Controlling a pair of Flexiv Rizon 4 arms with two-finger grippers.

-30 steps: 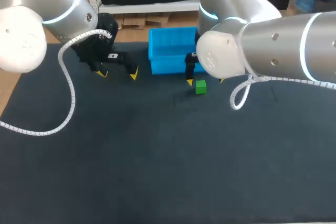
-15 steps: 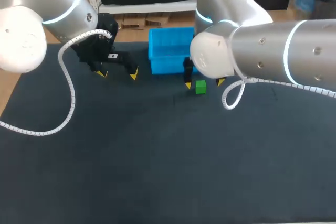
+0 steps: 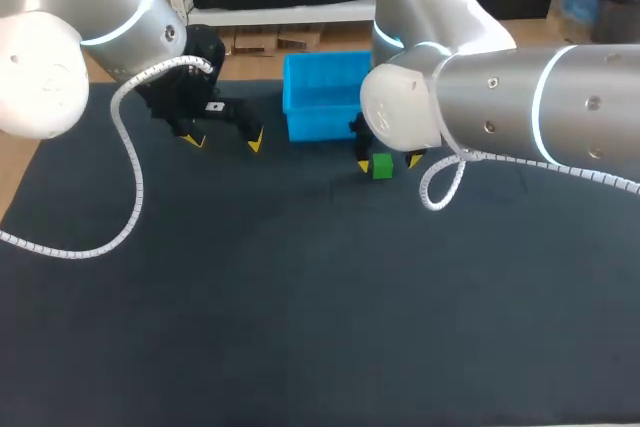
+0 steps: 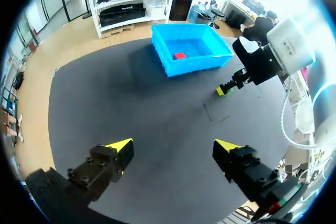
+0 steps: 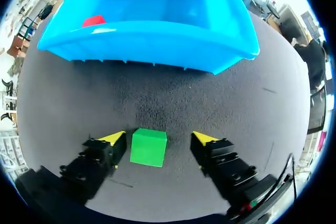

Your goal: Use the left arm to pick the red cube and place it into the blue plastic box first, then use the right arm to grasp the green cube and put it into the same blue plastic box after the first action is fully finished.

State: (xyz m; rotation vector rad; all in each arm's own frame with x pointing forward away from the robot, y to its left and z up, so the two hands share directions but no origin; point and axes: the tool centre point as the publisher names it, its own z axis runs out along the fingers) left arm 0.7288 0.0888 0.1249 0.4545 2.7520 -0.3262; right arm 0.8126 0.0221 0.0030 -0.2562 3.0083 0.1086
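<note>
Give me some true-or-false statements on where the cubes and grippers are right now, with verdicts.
1. The red cube lies in the blue plastic box. True.
2. The right gripper is shut on the green cube. False: its fingers stand open on either side of the cube.
3. The left gripper is open and empty. True.
4. The green cube sits in the blue plastic box. False: it rests on the mat outside it.

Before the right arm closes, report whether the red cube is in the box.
In. The red cube lies inside the blue plastic box; both wrist views show it.
</note>
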